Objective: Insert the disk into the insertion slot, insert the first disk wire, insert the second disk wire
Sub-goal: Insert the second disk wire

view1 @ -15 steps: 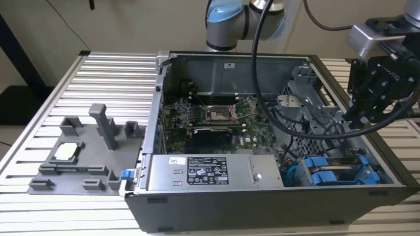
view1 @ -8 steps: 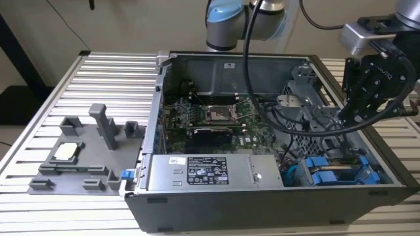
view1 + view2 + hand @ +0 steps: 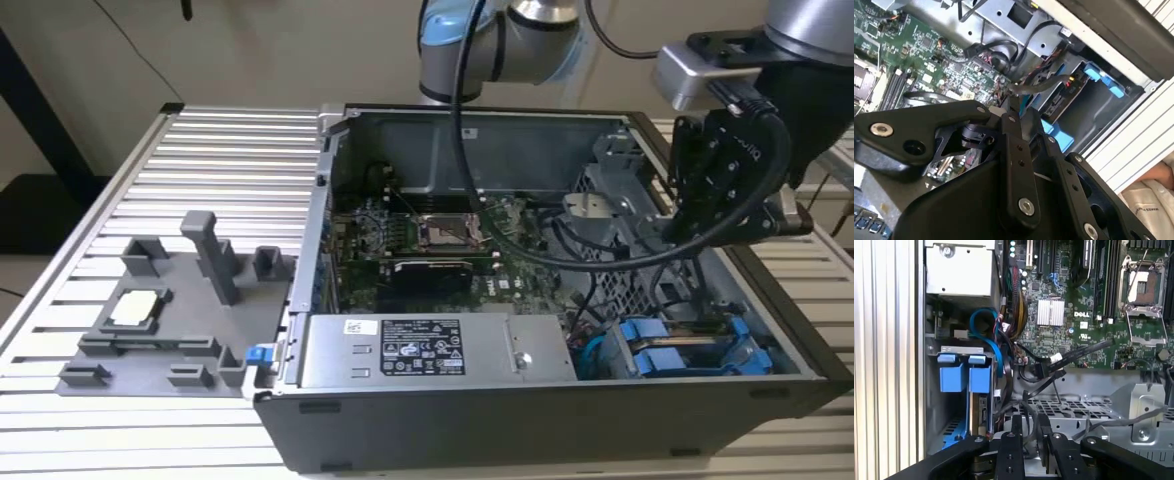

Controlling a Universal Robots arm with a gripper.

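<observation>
Gripper [image 3: 721, 232] nr disk [image 3: 683, 348]; PSU label [image 3: 420, 347] b/w.

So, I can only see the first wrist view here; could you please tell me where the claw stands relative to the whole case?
Observer: In the exterior view the claw hangs over the open case on the exterior view's right side, above the perforated cage.
Operator: Thank you. Is there anything on the table beside the case?
Observer: Yes, a grey fixture tray lies on the ribbed table to the exterior view's left of the case, with a pale block resting on it.
</observation>
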